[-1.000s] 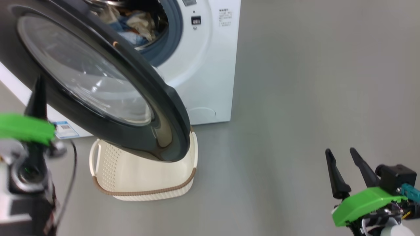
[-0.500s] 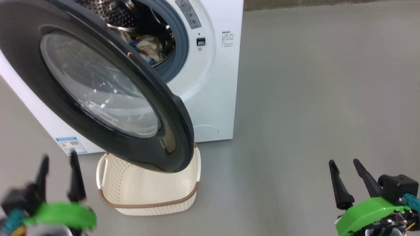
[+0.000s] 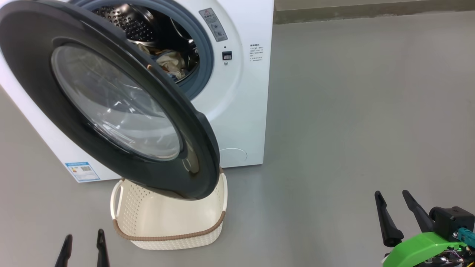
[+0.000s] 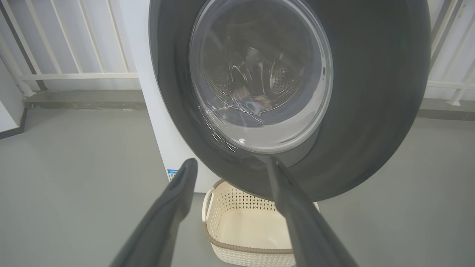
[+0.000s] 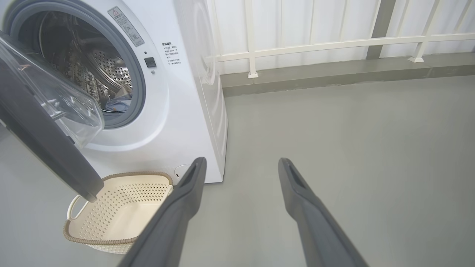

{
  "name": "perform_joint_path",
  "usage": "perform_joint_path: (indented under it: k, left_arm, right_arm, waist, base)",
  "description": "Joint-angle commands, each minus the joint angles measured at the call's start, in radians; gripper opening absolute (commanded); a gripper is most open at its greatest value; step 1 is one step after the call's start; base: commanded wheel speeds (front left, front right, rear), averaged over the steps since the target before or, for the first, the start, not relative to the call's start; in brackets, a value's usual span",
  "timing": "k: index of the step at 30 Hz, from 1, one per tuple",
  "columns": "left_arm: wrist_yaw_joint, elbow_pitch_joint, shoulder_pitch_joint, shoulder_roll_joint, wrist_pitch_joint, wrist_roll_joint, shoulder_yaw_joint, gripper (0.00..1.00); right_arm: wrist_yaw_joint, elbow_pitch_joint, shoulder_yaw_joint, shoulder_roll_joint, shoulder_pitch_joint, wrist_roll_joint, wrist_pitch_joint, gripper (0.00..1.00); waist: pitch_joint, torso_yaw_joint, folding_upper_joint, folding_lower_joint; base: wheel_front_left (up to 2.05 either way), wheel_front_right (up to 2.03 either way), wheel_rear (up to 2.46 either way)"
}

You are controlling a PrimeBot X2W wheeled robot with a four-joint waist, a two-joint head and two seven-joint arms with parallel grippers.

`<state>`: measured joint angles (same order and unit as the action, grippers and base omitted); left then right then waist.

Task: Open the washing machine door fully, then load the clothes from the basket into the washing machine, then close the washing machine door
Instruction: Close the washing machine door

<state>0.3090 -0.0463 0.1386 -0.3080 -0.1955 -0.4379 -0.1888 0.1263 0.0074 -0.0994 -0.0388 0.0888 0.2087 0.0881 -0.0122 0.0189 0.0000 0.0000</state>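
Our left gripper (image 3: 84,236) has dropped back and opened wide, empty, like our right gripper (image 3: 392,193); basket (image 3: 167,236) bare, door (image 3: 33,74) needs closing.

light: bright, even | shadows: faint | glare: streaks on the washing machine door (image 3: 111,100) glass | edges: wrist views bowed

The right gripper (image 3: 392,193) has two long, tapering matte-black fingers (image 3: 386,222) set in a bright green moulded plastic shell (image 3: 419,248), beside a boxy black housing (image 3: 451,220), a teal plug (image 3: 465,235) and thin coloured wires (image 3: 451,254). The left gripper (image 3: 84,234) has slim fingers, equally dark.
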Motion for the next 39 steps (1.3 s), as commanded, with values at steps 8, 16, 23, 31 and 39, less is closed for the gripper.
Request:
perform_joint_path:
  k: [8,16,23,31,39]
  left_arm:
    - [0.012,0.045,0.017,-0.022,-0.018,0.015,0.026,1.00]
    - [0.029,0.057,0.018,-0.016,-0.005,0.028,0.006,1.00]
    - [0.030,0.070,0.011,-0.014,-0.003,0.027,-0.001,1.00]
    - [0.025,0.085,-0.008,-0.013,0.001,0.028,-0.016,1.00]
    - [0.012,0.086,-0.033,-0.008,0.005,0.028,-0.041,1.00]
  right_arm:
    - [0.004,-0.041,0.013,-0.011,-0.012,-0.034,0.005,1.00]
    - [0.004,-0.044,0.010,-0.011,-0.013,-0.028,0.006,1.00]
    - [0.004,-0.037,-0.015,-0.011,-0.022,-0.010,-0.001,0.00]
    - [0.004,-0.014,-0.049,-0.011,-0.063,-0.029,-0.009,0.00]
    - [0.004,0.083,-0.034,-0.023,-0.168,-0.035,-0.039,0.00]
  waist:
    - [-0.003,0.010,0.0000,0.0000]
    - [-0.001,0.014,0.0000,0.0000]
    - [0.006,0.034,0.0000,0.0000]
    - [0.007,0.098,0.0000,0.0000]
    - [0.000,0.224,0.0000,0.0000]
  base:
    - [0.00,0.00,0.00]
    - [0.00,0.00,0.00]
    - [0.00,0.00,0.00]
    - [0.00,0.00,0.00]
    - [0.00,0.00,0.00]
